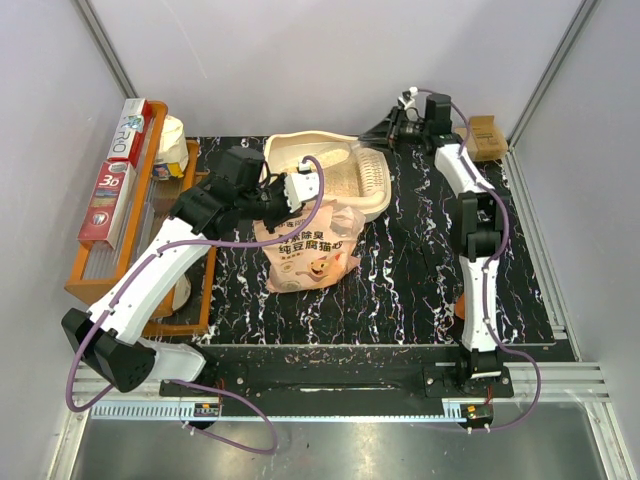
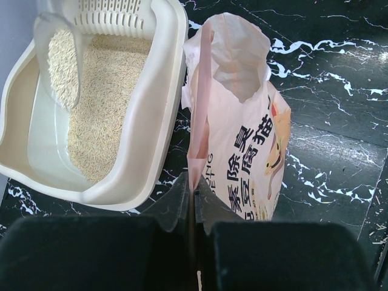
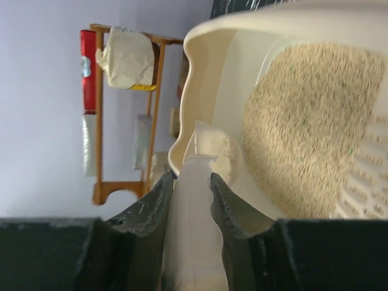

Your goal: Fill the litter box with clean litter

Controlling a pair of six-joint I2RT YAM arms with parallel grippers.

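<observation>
**Scoop loaded over box: tip it out**

In the top view the litter box (image 2: 162, 115) sits at 12 o'clock on the table, grille end at 3 o'clock. Litter (image 2: 106, 103) covers the floor from the grille to mid-box; the 9 o'clock end looks bare. A clear scoop (image 2: 57, 63) holding granules hangs inside the walls. The right gripper (image 3: 191, 179) is clamped on its handle. The bag (image 2: 242, 139) stands just beside the box at 6 o'clock, mouth open, with the left gripper (image 2: 193, 197) pinched tight on its edge.

Judgement: roll the right wrist slowly, scoop low, aiming at the bare end. Hold the bag upright.
</observation>
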